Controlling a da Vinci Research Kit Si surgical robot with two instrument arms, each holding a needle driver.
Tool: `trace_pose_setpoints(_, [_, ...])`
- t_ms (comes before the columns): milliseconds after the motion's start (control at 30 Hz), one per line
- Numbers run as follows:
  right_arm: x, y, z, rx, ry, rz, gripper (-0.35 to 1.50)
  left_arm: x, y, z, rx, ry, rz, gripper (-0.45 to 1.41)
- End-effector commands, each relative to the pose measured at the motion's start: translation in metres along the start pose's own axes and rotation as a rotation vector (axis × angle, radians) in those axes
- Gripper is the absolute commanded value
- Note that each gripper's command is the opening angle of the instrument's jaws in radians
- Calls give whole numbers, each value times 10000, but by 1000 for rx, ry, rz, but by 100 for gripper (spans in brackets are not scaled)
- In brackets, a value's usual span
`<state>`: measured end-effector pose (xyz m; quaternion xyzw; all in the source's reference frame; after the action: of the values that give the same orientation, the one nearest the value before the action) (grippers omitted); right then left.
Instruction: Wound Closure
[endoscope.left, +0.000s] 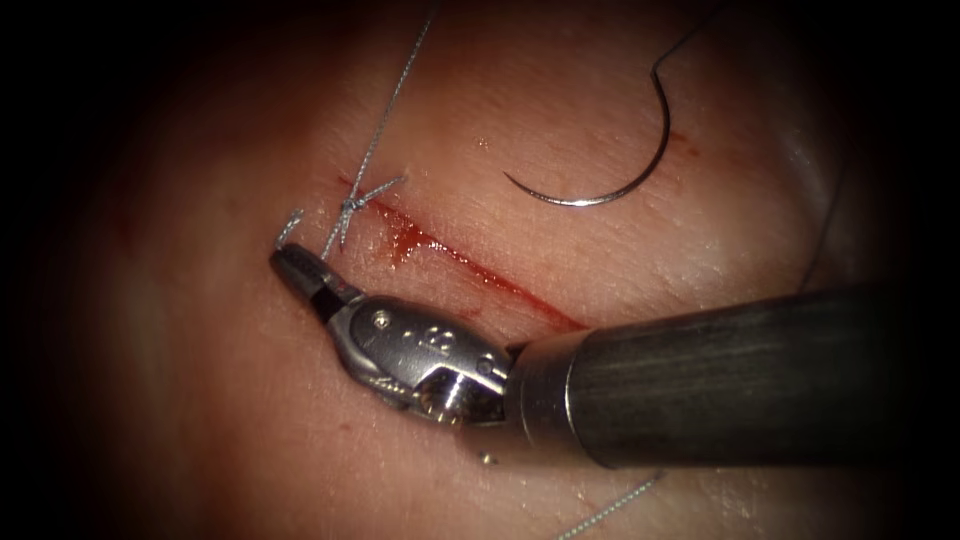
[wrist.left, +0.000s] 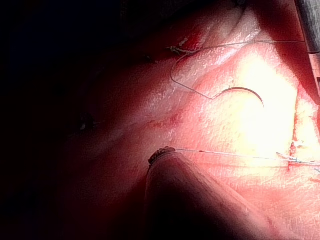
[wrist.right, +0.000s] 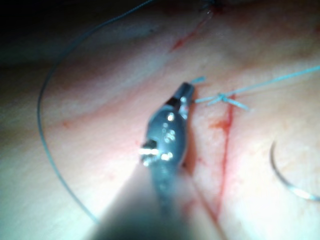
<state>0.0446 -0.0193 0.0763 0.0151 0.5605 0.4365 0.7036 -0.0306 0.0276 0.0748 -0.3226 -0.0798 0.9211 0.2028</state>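
Endoscope view: right tool (endoscope.left: 297, 268) clenched on short thread tail (endoscope.left: 289, 229) just left of knot (endoscope.left: 352, 205) at cut (endoscope.left: 470, 262); needle (endoscope.left: 610, 150) lies free on tissue (endoscope.left: 200, 400) right of knot; prob. knot-tying/trimming stage, next move needs steady tail tension.

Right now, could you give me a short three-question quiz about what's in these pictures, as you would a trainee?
1. True or false: the needle is held by the right tool.
2. What does the right tool hold? A) the needle B) a short thread end C) the tissue
3. Fill in: the knot sits at the ___ end of the cut, by the endoscope view.

Key: 1 false, it lies free on the tissue, right of the cut. 2 B, its jaws are shut on it beside the knot. 3 left.
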Motion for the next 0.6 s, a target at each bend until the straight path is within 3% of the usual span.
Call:
trace_pose_setpoints(33, [-14, -7, 2, 14, -13, -3, -35, 4, -2, 10, 4, 1, 0, -45])
trace_pose_setpoints(267, [-33, -17, -5, 51, -48, -22, -35, 5, 4, 22, 2, 5, 6, -45])
trace_pose_setpoints(600, [-40, -32, -12, 74, -61, -30, -35, 15, -2, 30, 10, 11, 10, -45])
